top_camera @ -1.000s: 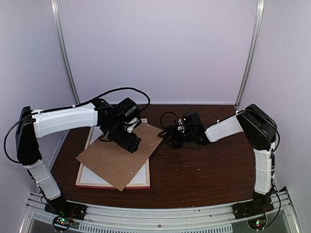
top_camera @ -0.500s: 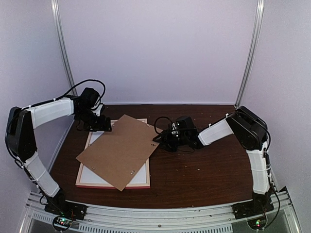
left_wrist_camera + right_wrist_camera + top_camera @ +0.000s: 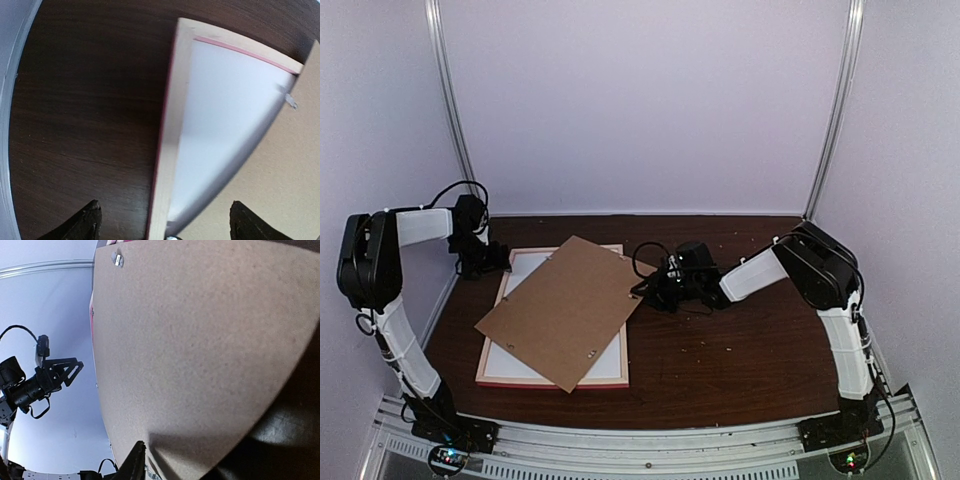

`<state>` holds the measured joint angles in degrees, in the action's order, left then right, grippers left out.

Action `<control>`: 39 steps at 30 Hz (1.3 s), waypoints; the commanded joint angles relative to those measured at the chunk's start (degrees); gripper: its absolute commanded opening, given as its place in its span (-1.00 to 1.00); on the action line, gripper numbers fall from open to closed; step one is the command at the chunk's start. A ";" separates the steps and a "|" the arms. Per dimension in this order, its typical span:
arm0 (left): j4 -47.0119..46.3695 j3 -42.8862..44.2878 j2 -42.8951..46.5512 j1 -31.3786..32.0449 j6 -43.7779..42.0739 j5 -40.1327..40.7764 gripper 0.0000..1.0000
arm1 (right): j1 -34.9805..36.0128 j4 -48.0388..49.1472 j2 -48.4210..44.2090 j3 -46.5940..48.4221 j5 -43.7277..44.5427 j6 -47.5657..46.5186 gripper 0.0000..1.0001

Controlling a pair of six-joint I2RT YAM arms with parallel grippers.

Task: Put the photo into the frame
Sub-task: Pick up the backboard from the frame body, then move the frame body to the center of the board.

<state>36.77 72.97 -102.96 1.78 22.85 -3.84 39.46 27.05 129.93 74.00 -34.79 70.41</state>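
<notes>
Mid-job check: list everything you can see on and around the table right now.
frame: one, pink moulding, pale wood back, flat on the table's left half.
white panel: one, white, inside the frame.
backing board: one, brown, skewed on top of the frame.
photo: none visible.
table: one, dark brown.
walls: pale lilac-white, around the table.
posts: two, metal, rear corners.
left arm: one, white and black, by the frame's far left corner, jaws open.
right arm: one, white and black, at the board's right corner, jaws closing.

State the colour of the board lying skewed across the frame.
The board is plain brown, clearest from the top external view.
</notes>
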 commanded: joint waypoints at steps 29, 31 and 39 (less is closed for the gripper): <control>-11.07 -5.45 -5.87 5.08 4.83 -16.76 0.83 | -5.68 -4.74 -6.64 -4.24 -7.21 -5.52 -1.00; -12.39 -6.02 -5.31 7.53 6.41 -16.73 0.83 | -7.03 -6.81 -8.12 -5.09 -8.14 -7.66 -1.00; -18.15 -4.98 -6.65 17.81 14.06 -11.15 0.82 | -16.31 -10.94 -16.59 -12.69 -12.97 -12.64 -1.00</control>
<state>22.87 68.03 -108.68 14.90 31.16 -15.29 27.64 22.26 117.89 65.28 -46.44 63.61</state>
